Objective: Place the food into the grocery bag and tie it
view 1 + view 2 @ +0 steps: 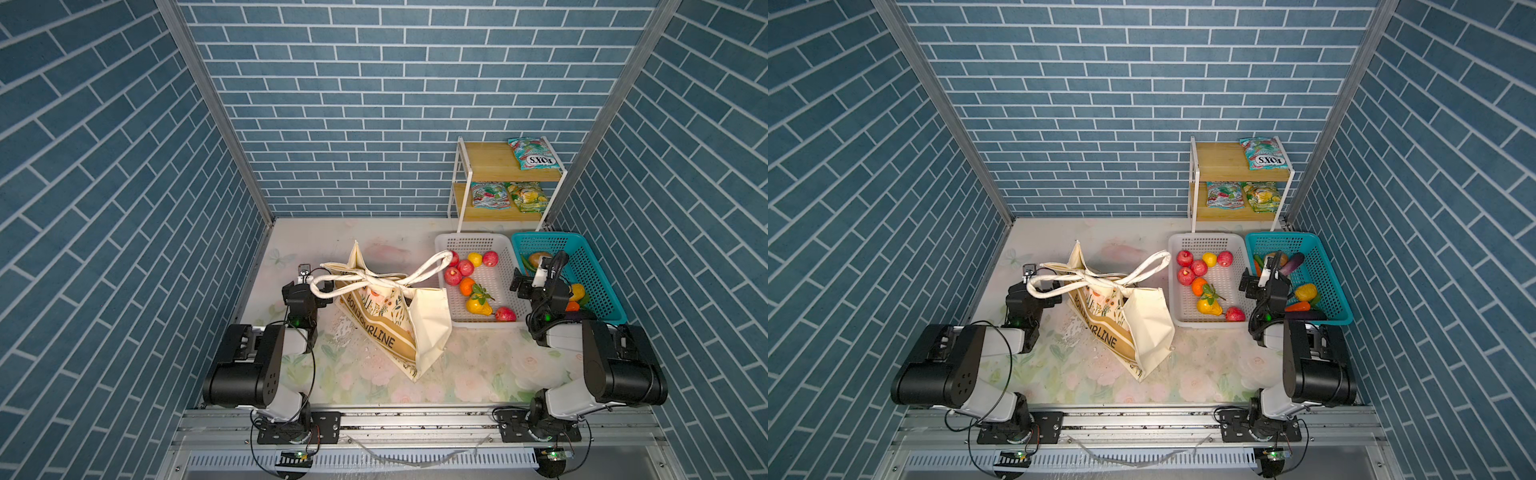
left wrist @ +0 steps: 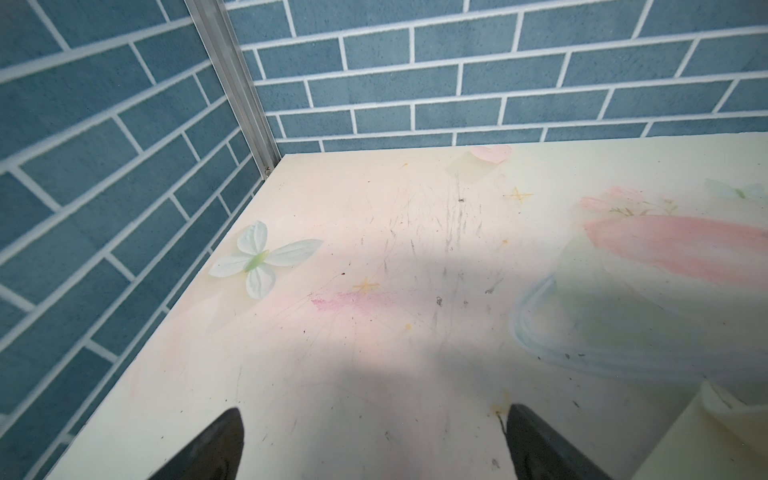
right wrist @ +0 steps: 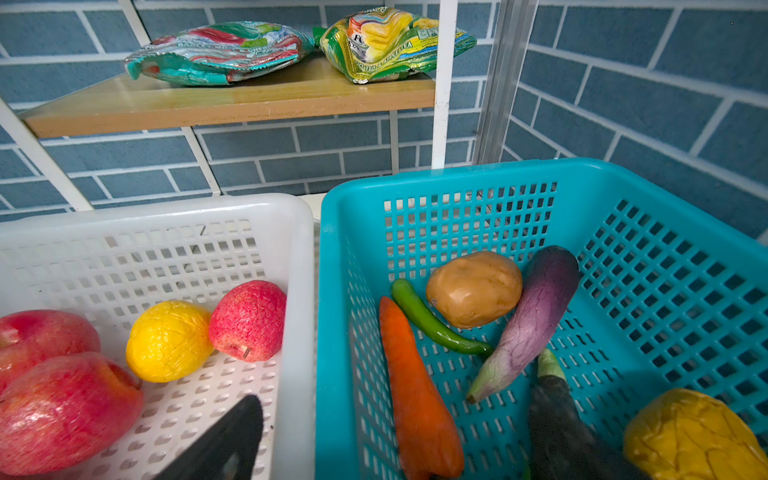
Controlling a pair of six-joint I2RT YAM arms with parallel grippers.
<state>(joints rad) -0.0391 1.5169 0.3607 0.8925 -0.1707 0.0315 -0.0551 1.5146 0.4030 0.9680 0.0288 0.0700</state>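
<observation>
Currently both arms sit folded low, forearms reaching forward. Left gripper [image 2: 374, 440] hangs over bare table [image 2: 374, 249], jaws wide; the bag [image 1: 390, 328] lies just beside one jaw. Right gripper [image 3: 390, 436], jaws wide, straddles the meeting walls of white basket [image 3: 299, 257] and teal basket [image 3: 457, 174], apples [image 3: 62, 407] by one jaw, carrot [image 3: 415, 395] between them.

Cream grocery bag [image 1: 432, 328] slumped, tilted; food [image 1: 465, 268] lies beside it, outside.
</observation>
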